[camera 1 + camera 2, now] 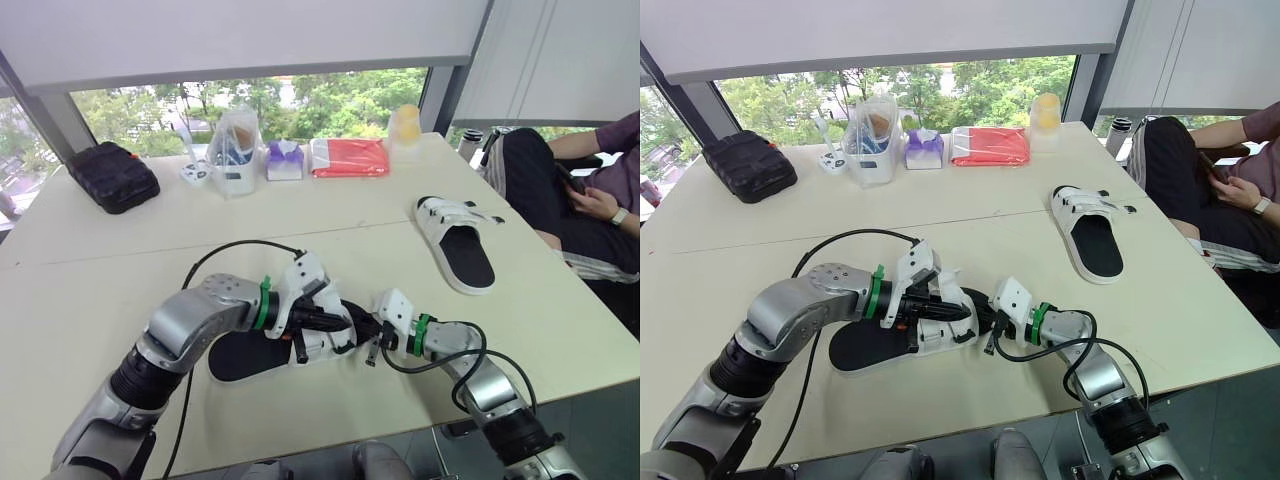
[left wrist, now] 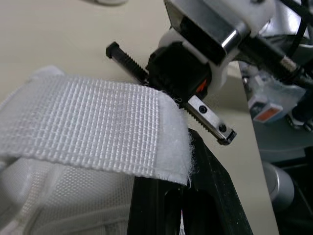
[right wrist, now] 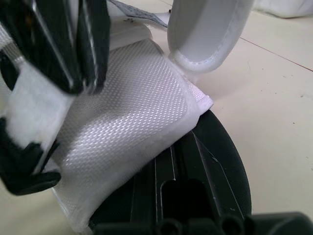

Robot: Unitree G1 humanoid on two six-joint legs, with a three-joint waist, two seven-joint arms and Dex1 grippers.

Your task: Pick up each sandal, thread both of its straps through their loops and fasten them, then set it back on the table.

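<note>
Close to the worktop's [image 1: 120, 270] near edge lies the black-soled sandal [image 1: 250, 355]. The left tool [image 1: 345, 322] is clenched on its white strap [image 2: 98, 122]. The right tool [image 1: 368, 331] is just beside it, and I can't tell its grip. Farther off to the right rests the second sandal [image 1: 462, 245].

Pale table [image 1: 80, 290] beneath a wide window [image 1: 140, 115], green trees [image 1: 360, 100] outside, white blind [image 1: 250, 35] above.
</note>
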